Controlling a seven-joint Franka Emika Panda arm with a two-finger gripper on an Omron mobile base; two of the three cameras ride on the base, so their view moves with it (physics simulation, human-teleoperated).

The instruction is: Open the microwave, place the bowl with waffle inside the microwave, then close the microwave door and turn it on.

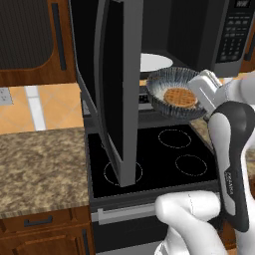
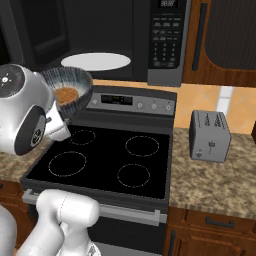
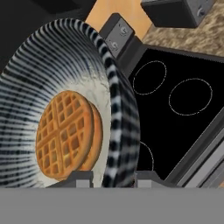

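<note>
The microwave (image 1: 199, 30) hangs above the stove, and the microwave door (image 1: 117, 89) stands swung wide open to the left. Its white turntable (image 1: 155, 62) shows inside, with the button panel (image 2: 167, 35) on the right. The streaked blue-grey bowl (image 1: 172, 89) hangs tilted above the stove's back edge, just in front of the opening and below the turntable (image 2: 95, 61). The waffle (image 1: 180, 95) lies in the bowl's bottom. My gripper (image 3: 113, 178) is shut on the bowl's (image 3: 65, 87) rim, one finger inside and one outside. In the right base view my arm hides part of the bowl (image 2: 72, 81).
A black stove top (image 1: 164, 154) with several burner rings lies under the bowl. A grey toaster (image 2: 210, 135) stands on the granite counter (image 2: 215, 185) to the right. More counter (image 1: 40, 164) lies left of the stove. The open door juts out over the stove's left side.
</note>
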